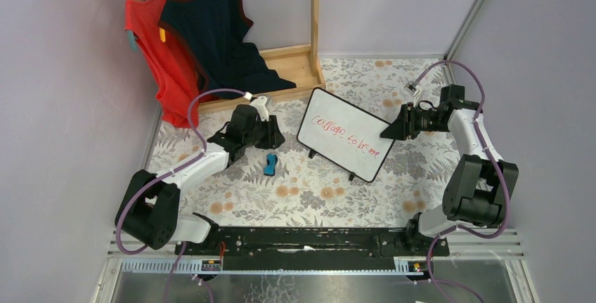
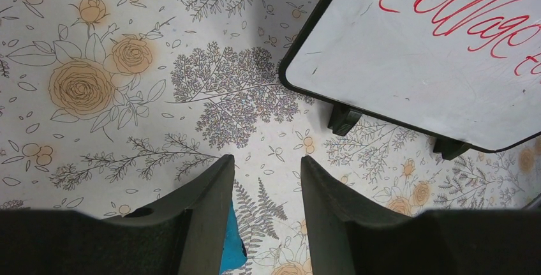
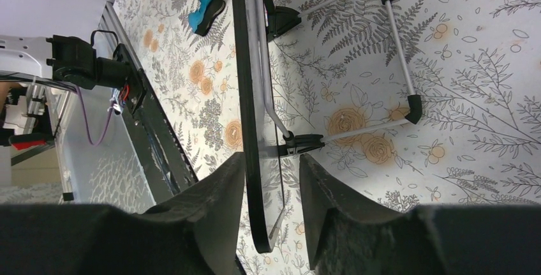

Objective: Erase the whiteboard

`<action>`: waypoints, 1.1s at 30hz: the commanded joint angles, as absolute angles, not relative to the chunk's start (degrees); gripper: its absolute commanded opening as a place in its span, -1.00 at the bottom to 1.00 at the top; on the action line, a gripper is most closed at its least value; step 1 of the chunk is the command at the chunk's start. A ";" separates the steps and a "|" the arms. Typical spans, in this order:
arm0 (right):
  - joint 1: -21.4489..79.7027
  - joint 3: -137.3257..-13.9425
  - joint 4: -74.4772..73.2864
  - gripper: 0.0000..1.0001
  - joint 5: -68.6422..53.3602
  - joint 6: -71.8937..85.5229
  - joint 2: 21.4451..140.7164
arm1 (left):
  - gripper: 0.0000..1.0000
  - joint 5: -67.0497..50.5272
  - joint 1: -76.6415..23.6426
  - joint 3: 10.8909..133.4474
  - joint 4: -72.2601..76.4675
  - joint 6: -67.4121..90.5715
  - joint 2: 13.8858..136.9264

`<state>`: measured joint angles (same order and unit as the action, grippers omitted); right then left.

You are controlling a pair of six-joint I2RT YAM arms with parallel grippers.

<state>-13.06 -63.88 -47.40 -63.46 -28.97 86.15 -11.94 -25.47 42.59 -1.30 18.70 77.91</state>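
The whiteboard (image 1: 348, 134) stands tilted on its black feet at mid table, with red writing across it. My right gripper (image 1: 391, 130) reaches in from the right and straddles the board's right edge. In the right wrist view the board's black frame (image 3: 245, 96) runs between the jaws of the right gripper (image 3: 271, 160), against the left finger, with a gap to the right finger. A small blue-black eraser (image 1: 270, 164) lies left of the board. My left gripper (image 1: 269, 136) hovers just beyond it, open and empty (image 2: 266, 163). The eraser (image 2: 231, 240) peeks out under its left finger.
A wooden rack (image 1: 314, 29) at the back left carries a red top (image 1: 158, 57) and a navy top (image 1: 218, 36) on hangers. The board's wire stand (image 3: 399, 52) sticks out behind it. A floral cloth (image 1: 316, 197) covers the table, and a black rail (image 1: 309, 236) runs along its near edge.
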 commanded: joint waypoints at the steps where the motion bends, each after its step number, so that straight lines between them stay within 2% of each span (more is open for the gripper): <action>1: -12.47 -64.25 -47.36 -0.18 -63.81 -28.70 86.54 | -0.16 -11.24 -25.84 41.93 0.58 18.19 76.81; 11: -12.30 -64.57 -47.71 -0.56 -63.54 -28.82 86.83 | -0.17 -10.69 -25.84 41.58 0.31 18.19 76.18; 17: -12.29 -64.60 -47.88 -0.68 -63.55 -28.77 87.05 | -0.18 -10.36 -25.93 42.18 -1.33 18.09 76.43; 22: -12.28 -64.91 -48.03 -0.68 -63.81 -28.76 87.01 | -0.49 -8.90 -25.93 44.54 -5.70 17.91 77.17; 23: -12.28 -64.87 -48.02 -0.68 -63.82 -28.81 86.94 | -0.47 -8.62 -25.94 45.13 -7.32 17.93 77.54; 26: -12.21 -64.83 -48.03 -0.67 -63.82 -28.81 86.84 | -0.21 -6.94 -25.93 46.82 -10.58 17.85 78.22; 33: -12.17 -64.70 -47.93 -0.64 -63.74 -28.64 86.84 | -0.13 -4.83 -26.06 50.40 -17.03 18.01 81.60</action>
<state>-12.47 -63.88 -47.31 -63.88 -29.36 86.56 -6.96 -25.50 47.79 -11.94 18.28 79.57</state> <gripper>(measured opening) 0.177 0.427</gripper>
